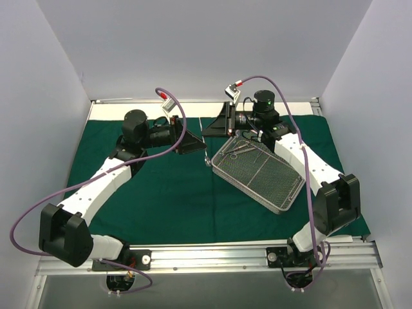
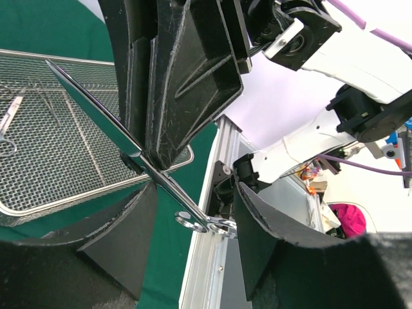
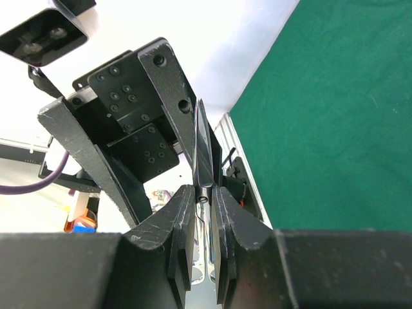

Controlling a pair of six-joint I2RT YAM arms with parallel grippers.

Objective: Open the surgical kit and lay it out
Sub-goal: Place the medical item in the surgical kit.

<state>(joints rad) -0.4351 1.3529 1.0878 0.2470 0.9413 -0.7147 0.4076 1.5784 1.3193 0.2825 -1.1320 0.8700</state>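
The dark green drape (image 1: 161,193) lies spread flat over the table. The silver wire-mesh tray (image 1: 261,174) sits on it at centre right, turned at an angle, with a few slim steel instruments (image 1: 244,149) in its far end. My right gripper (image 1: 215,122) is shut on a pair of steel scissors (image 3: 202,161), clamped near the pivot. In the left wrist view the scissors (image 2: 161,177) slant down, and their finger rings sit between the fingers of my left gripper (image 2: 195,190). My left gripper (image 1: 195,144) is open and faces the right one at the back centre.
An aluminium rail (image 1: 206,256) runs along the near edge by the arm bases, and another along the far edge (image 1: 283,101). White walls close in the left, right and back. The tray (image 2: 58,161) lies just beside both grippers.
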